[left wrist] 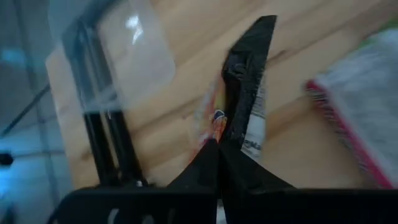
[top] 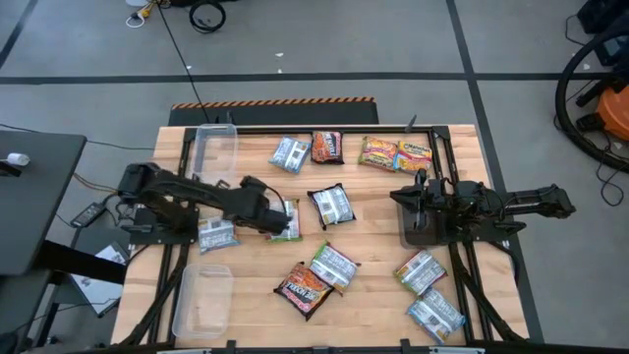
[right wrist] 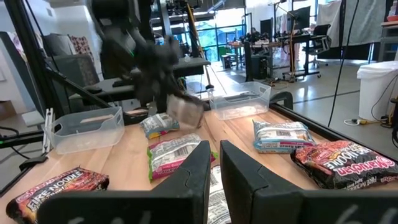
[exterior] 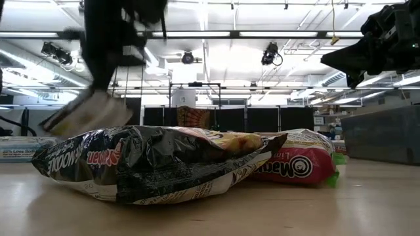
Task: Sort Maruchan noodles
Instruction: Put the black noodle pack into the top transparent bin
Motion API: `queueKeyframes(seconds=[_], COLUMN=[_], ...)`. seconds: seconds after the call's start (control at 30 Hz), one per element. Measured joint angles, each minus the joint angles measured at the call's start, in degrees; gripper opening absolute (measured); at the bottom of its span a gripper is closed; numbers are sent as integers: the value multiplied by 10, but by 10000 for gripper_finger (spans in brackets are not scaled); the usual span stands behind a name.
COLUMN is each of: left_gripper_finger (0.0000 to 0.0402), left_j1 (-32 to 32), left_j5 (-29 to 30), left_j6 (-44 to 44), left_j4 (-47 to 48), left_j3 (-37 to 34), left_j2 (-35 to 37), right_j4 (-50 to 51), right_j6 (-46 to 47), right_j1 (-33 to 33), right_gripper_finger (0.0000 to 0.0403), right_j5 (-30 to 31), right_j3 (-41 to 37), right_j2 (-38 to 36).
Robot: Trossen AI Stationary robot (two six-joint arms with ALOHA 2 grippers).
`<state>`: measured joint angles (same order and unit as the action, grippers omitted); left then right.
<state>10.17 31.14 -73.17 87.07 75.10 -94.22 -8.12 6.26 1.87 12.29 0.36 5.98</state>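
Left tool [top: 285,222] near bench middle, clamped thin on black-and-orange packet [top: 287,218] edge, lifted clear. I judge packet light, crinkly, slippery, brittle inside (pinch seam, not middle). Right tool [top: 405,197] waits near right edge, nearly closed, empty.

The pale, smooth, matt wooden surface [top: 373,211] carries crinkled glossy plastic noodle packets [top: 330,205]; beside its left edge sit two clear, shiny plastic bins [top: 202,300].

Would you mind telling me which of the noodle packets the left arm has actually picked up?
The black-and-orange packet, pinched in the left gripper; all the other packets lie untouched.
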Motion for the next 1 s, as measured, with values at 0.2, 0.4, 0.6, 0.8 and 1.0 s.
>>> queueKeyframes(seconds=[0.2,0.4,0.6,0.8,1.0], left_gripper_finger=[4,3,2,2,2], left_j1=[9,-23,-157,-302,-440], left_j5=[40,26,-96,-113,-175], left_j6=[77,295,496,732,929], left_j4=[12,8,12,1,-21], left_j3=[60,64,64,64,64], left_j2=[111,218,287,290,286], right_j4=[0,0,0,1,-21], right_j6=[0,0,0,0,0], right_j1=[0,0,0,0,-4], right_gripper_finger=[43,43,43,43,43], right_j5=[0,0,0,1,25], right_j3=[0,0,0,0,0], right_j2=[0,0,0,0,0])
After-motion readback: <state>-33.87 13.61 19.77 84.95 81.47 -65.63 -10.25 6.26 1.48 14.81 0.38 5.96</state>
